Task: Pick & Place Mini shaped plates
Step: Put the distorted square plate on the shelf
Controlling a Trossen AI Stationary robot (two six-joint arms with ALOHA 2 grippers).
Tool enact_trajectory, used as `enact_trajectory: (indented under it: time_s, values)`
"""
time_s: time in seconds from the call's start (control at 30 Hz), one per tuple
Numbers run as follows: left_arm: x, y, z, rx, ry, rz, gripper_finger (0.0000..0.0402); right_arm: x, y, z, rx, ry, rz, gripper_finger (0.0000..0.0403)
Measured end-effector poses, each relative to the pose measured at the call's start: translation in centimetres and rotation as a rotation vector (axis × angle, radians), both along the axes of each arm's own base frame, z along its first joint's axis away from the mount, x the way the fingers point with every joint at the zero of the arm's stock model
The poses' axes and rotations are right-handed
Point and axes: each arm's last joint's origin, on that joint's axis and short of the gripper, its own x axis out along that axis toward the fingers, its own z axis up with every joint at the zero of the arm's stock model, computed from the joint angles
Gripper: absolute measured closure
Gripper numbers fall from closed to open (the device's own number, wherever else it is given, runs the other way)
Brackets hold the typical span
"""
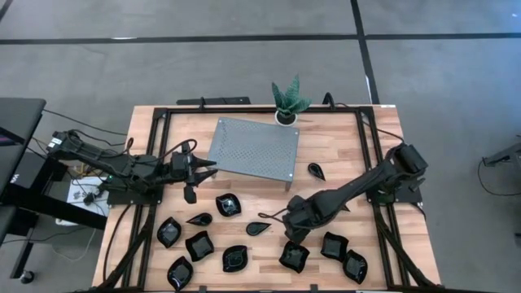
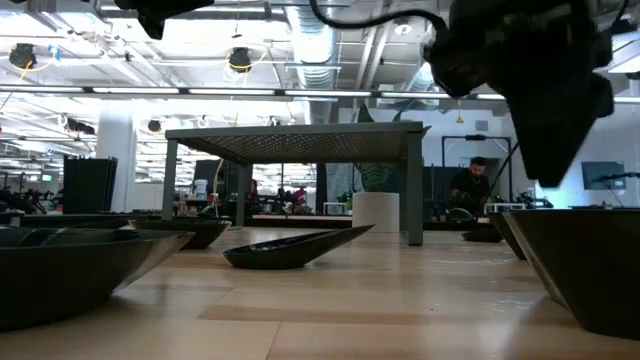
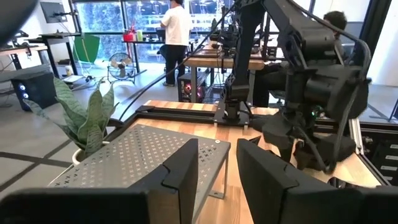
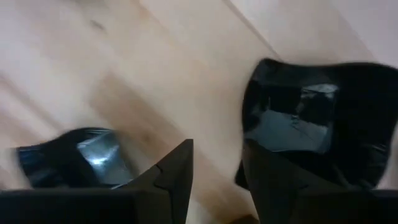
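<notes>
Several glossy black mini plates lie flat on the near half of the wooden table: wavy-rimmed square ones [image 1: 229, 204] [image 1: 294, 256] [image 1: 334, 244], a leaf-shaped one [image 1: 199, 219] and teardrops [image 1: 259, 229] [image 1: 316, 170]. My right gripper [image 1: 291, 233] hangs open above the table, just on the far side of a square plate [image 4: 305, 121]. Another plate [image 4: 81, 155] lies off its other finger. My left gripper [image 1: 200, 169] is open and empty, raised beside the left edge of the grey perforated stand [image 1: 254, 148].
The grey stand [image 3: 143, 155] stands on legs at the table's middle far side, with a small potted plant [image 1: 289, 99] behind it. A black frame [image 1: 370, 163] runs round the tabletop. Bare wood shows between the stand and the plates. People work in the room beyond.
</notes>
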Motion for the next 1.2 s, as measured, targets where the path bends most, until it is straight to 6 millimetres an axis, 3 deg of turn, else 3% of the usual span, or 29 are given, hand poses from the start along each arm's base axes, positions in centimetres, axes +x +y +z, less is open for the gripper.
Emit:
enact_trajectory:
  time_s: [0.37,0.47,0.6,0.67,0.77,0.9,1.07,1.2]
  values:
    - [0.1,-0.2,-0.1,0.001,0.007,-0.014,0.0289,0.0,0.1,-4.5,-0.109,0.205,0.054,0.0277]
    - [0.1,-0.2,-0.1,0.001,0.007,-0.015,0.0289,0.2,0.0,-4.9,-0.091,0.221,0.059,0.0302]
    - [0.1,-0.2,-0.1,0.003,0.007,-0.015,0.0289,0.0,0.0,-4.5,-0.063,0.232,0.065,0.0371]
    - [0.1,-0.2,-0.1,0.003,0.007,-0.015,0.0289,-0.1,0.0,-3.8,-0.055,0.213,0.065,0.0393]
    - [0.1,-0.2,-0.1,0.003,0.007,-0.015,0.0289,0.1,0.1,-2.2,-0.028,0.157,0.039,0.039]
    - [0.1,-0.2,-0.1,0.003,0.007,-0.015,0.0289,0.8,0.5,1.9,0.008,0.007,0.076,0.0399]
    - [0.1,-0.2,-0.1,0.003,0.007,-0.015,0.0289,1.8,0.4,7.2,-0.109,-0.238,0.166,0.0398]
    - [0.1,-0.2,-0.1,0.004,0.007,-0.015,0.0289,2.5,-0.3,10.7,-0.295,-0.381,0.366,0.0398]
